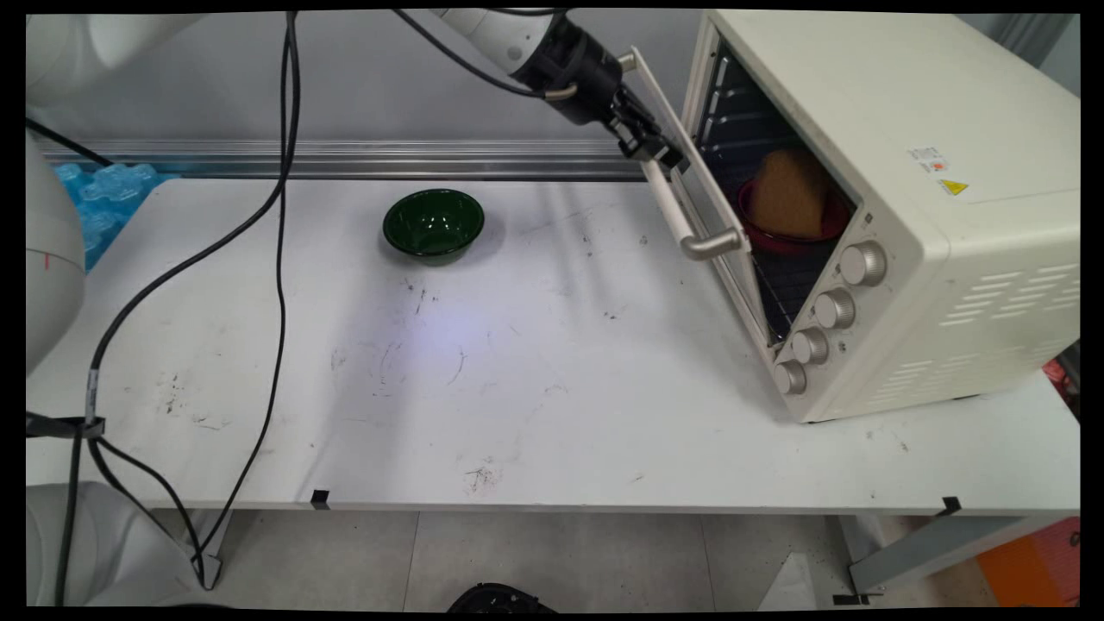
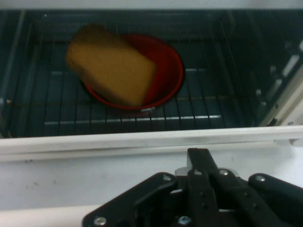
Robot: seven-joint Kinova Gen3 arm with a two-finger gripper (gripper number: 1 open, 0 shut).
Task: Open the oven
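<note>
Your gripper [image 1: 657, 148] sits at the top edge of the oven [image 1: 897, 207] door [image 1: 690, 185], which stands partly open, tilted out from the cream body. In the hand view the fingers meet at the door's white rim, but you cannot tell whether they are clamped on it or just resting closed against it.

Through the opening you see a red bowl [image 2: 166, 66] on the wire rack [image 2: 142, 116], and a yellow-brown slice of bread lying tilted in it, overhanging the rim. The door's handle [image 1: 686, 222] juts toward the table's middle.

Four knobs [image 1: 828, 310] run down the oven's front right. On the oven's top face there is a small white sticker [image 1: 928, 159] with red print too small to read, and beside it a yellow warning triangle [image 1: 953, 186].

A green bowl [image 1: 433, 225] stands alone on the table [image 1: 552, 388], well left of the oven. Black cables [image 1: 278, 259] hang across the left side.
</note>
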